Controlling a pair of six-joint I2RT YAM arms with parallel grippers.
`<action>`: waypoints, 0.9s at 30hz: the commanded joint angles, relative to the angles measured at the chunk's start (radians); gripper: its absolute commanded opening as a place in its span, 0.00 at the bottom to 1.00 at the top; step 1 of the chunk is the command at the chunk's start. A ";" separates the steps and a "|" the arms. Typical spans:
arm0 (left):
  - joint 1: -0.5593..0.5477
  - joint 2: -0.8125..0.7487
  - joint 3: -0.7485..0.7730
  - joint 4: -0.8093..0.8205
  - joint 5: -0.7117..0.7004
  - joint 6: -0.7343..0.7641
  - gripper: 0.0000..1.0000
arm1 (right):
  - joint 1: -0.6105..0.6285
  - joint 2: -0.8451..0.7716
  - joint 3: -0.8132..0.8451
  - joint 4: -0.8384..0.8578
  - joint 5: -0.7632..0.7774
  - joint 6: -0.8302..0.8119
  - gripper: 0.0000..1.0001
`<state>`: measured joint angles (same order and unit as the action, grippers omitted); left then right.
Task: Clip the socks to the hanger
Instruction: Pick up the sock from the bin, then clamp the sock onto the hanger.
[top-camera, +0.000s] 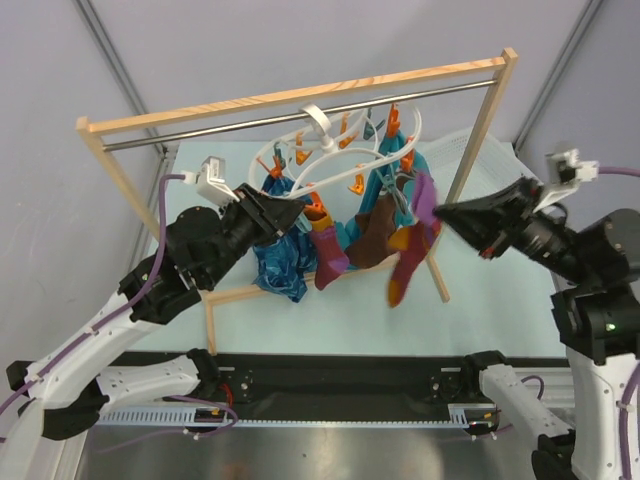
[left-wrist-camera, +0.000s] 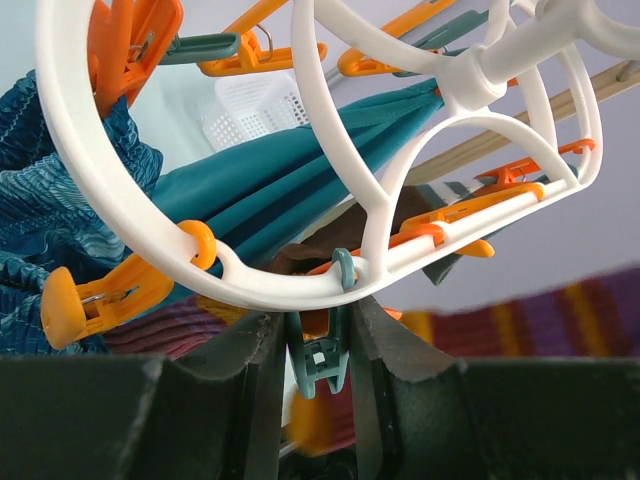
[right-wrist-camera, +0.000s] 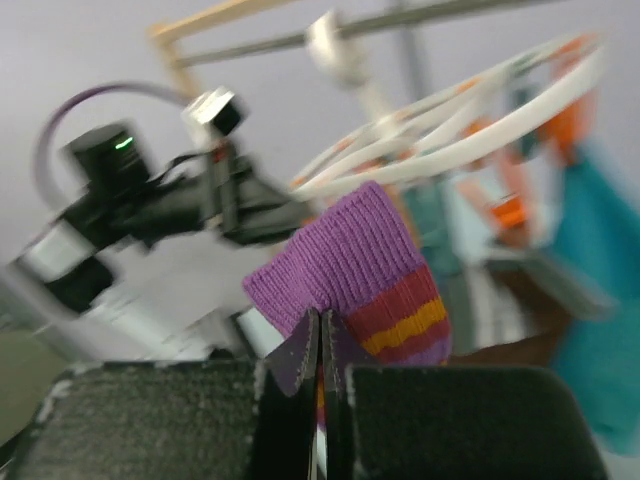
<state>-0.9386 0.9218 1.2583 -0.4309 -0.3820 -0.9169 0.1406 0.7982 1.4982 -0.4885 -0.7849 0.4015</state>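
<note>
At the left of the overhead view the left hand extends up and to the right from its base to the left rim of the hanger, with the forearm angled toward the frame's centre. Low in the middle of its wrist view, the two fingers stand part-way closed on a grey-teal clip. They touch its sides, and the clip dangles from the hanger's ring just above. Whether the squeeze opens the clip's mouth I cannot tell.

Further right, another striped sock and the brown sock hang under the ring. Beyond them is the striped sock held by its purple cuff. The cuff is uppermost and the toe end points toward the bottom of the frame, so its long axis runs roughly up and down the picture. The right hand is pinched shut on that cuff and extends from the right edge with its forearm nearly level.

The cuff therefore lies to the right of the held clip, across the ring. The coming move likely turns on carrying the cuff leftward to that clip.
</note>
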 joint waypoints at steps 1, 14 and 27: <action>-0.005 0.000 0.009 -0.054 0.046 -0.013 0.00 | 0.123 -0.036 -0.148 0.302 -0.303 0.249 0.00; -0.005 -0.014 0.030 -0.057 0.083 -0.092 0.00 | 0.793 0.055 -0.334 0.238 0.244 0.050 0.00; -0.005 -0.044 0.026 -0.060 0.109 -0.132 0.00 | 0.890 0.107 -0.435 0.364 0.653 0.025 0.00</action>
<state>-0.9386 0.8921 1.2675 -0.4587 -0.3180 -1.0321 1.0309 0.9245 1.0470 -0.2100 -0.2409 0.4488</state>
